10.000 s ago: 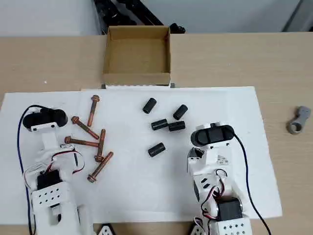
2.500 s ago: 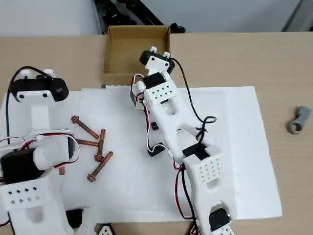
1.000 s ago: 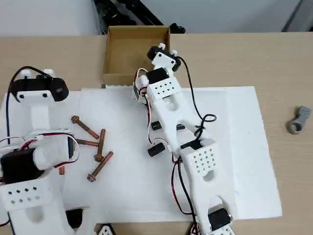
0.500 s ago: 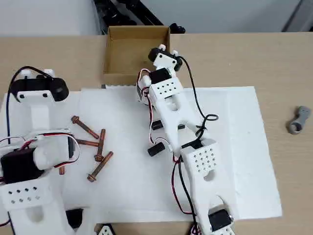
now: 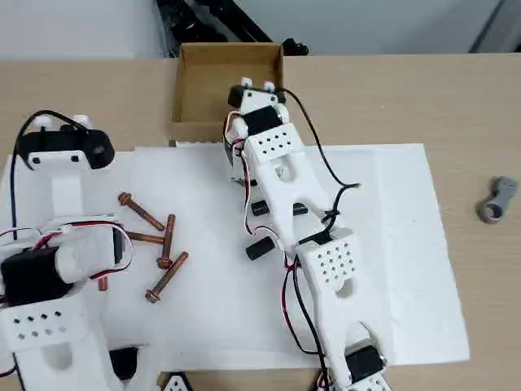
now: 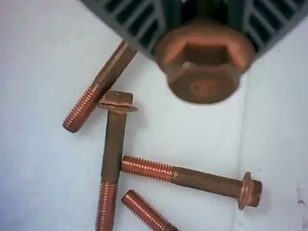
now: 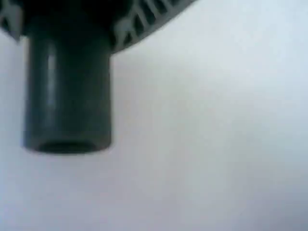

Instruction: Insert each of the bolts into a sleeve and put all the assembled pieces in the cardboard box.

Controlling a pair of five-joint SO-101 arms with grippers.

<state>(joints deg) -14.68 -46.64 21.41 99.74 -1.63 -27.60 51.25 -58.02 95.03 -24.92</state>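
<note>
Right now the left gripper point(image 6: 204, 17) is clenching a copper bolt point(image 6: 204, 65), its hexagonal head facing the wrist camera, above loose bolts point(image 5: 167, 240) lying on the white sheet point(image 5: 391, 212). The right gripper point(image 7: 67, 21) is grasping a black sleeve point(image 7: 67, 91) over the sheet, near the cardboard box point(image 5: 177, 85). Four more sleeves point(image 5: 260, 248) are lying beside that arm.

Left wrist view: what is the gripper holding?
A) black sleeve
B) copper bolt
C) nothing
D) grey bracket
B: a copper bolt, hex head toward the camera, sits clamped in the left gripper, above the loose bolts.
</note>
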